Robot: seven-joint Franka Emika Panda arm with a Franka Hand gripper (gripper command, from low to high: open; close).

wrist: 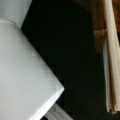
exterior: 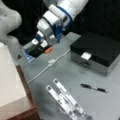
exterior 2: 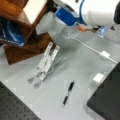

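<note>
In a front view my gripper (exterior: 29, 56), white and grey with blue fingers, hangs tilted above the grey table, just off the top corner of the wooden shelf (exterior: 23, 82). An orange object lies on the table behind the hand. The white cable (exterior: 40, 72) and its connector (exterior: 51, 61) lie right below and to the right of the hand. Nothing shows between the fingers. In the other front view the white arm (exterior 2: 97, 11) covers the top and the fingers do not show. The wrist view shows no fingers, only a white surface (wrist: 25, 75) and wooden edges (wrist: 110, 55).
A black box on a grey base (exterior: 97, 48) (exterior 2: 107, 100) stands at the right. A folding metal stand (exterior: 66, 100) (exterior 2: 45, 62) and a pen (exterior: 94, 88) (exterior 2: 68, 93) lie on the table. The shelf holds a blue book (exterior 2: 11, 33). A white block (exterior: 10, 82) tops the shelf.
</note>
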